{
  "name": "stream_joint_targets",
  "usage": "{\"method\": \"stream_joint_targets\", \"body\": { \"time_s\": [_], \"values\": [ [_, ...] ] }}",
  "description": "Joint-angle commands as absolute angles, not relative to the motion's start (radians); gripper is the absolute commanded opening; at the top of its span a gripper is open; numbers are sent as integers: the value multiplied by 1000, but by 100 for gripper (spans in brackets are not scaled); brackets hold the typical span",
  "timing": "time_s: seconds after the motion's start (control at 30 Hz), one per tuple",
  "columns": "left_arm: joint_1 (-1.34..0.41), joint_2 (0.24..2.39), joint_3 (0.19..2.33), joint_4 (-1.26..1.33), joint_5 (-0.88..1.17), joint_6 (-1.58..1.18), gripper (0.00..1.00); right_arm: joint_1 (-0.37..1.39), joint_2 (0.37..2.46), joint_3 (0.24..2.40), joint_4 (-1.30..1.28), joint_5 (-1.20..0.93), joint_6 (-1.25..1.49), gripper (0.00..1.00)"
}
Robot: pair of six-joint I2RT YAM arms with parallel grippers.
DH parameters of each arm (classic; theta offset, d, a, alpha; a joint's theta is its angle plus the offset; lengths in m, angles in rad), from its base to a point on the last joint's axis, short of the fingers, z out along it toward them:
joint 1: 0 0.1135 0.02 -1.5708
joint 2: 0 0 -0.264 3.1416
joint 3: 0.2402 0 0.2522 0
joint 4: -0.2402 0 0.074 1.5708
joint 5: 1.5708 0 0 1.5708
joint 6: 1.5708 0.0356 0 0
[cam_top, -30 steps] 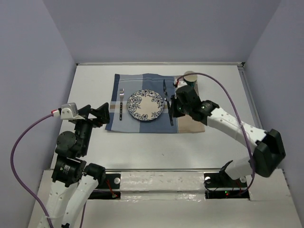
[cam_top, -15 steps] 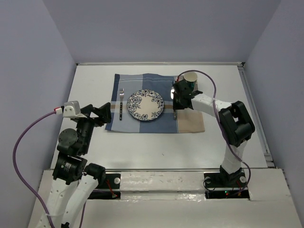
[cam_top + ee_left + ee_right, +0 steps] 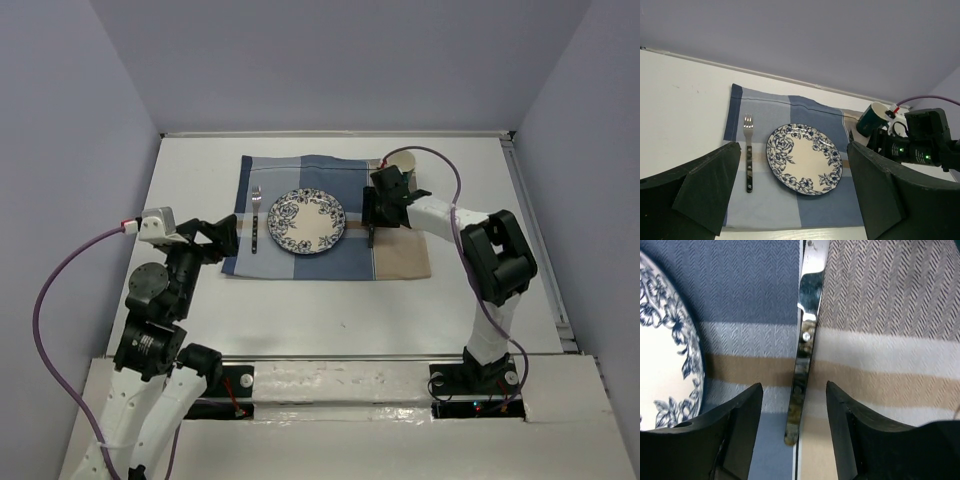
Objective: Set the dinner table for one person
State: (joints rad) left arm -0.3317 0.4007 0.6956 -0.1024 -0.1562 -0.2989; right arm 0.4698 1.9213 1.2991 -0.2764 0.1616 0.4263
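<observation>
- Top external view: the large flat white dinner table (image 3: pixel 300 300) fills the frame, with a blue-and-tan patchwork cloth placemat (image 3: pixel 400 262) lying toward its 12 o'clock edge.
- A round white plate with a blue floral pattern (image 3: pixel 307 221) sits mid-mat. A dark-handled steel fork (image 3: pixel 255 220) lies at its 9 o'clock, a steel knife (image 3: pixel 804 340) at 3 and a dark green cup (image 3: pixel 871 119) at 1.
- Right gripper (image 3: pixel 794 387) straddles the knife, jaws parted and touching nothing.
- Left gripper (image 3: pixel 794 150) gapes wide and empty at the mat's 8 o'clock edge.

surface: dinner table (image 3: pixel 330 310) | directly on it: patchwork placemat (image 3: pixel 300 265), flat, toward far edge
</observation>
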Motion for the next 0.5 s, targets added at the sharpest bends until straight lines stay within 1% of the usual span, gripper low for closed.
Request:
{"method": "stream_joint_targets", "body": {
  "time_s": [0.0,0.03,0.1,0.13,0.17,0.23,0.33,0.37,0.4,0.47],
  "values": [
    [-327,422,707,-64,-132,-305,99,469,1760,1270,-230,120,433,60],
    [-327,423,716,-63,-124,-304,99,469,1671,1250,-203,73,427,60],
    [-327,426,722,-58,-120,-305,99,469,1568,1175,-152,35,408,60],
    [-327,426,726,-57,-120,-305,99,480,1518,1151,-152,22,402,60],
    [-327,431,732,-55,-118,-305,99,480,1417,1131,-141,8,399,60],
    [-327,436,739,-46,-123,-304,99,480,1315,1069,-133,-34,393,60],
    [-327,448,759,-32,-127,-310,99,480,1072,987,-129,-113,388,60],
    [-327,449,764,-32,-126,-310,99,480,1071,965,-124,-127,390,59],
    [-327,451,768,-25,-112,-313,99,480,978,942,-117,-143,390,59],
    [-327,453,785,-17,-97,-322,99,480,890,882,-95,-175,391,59]
  ]
}}
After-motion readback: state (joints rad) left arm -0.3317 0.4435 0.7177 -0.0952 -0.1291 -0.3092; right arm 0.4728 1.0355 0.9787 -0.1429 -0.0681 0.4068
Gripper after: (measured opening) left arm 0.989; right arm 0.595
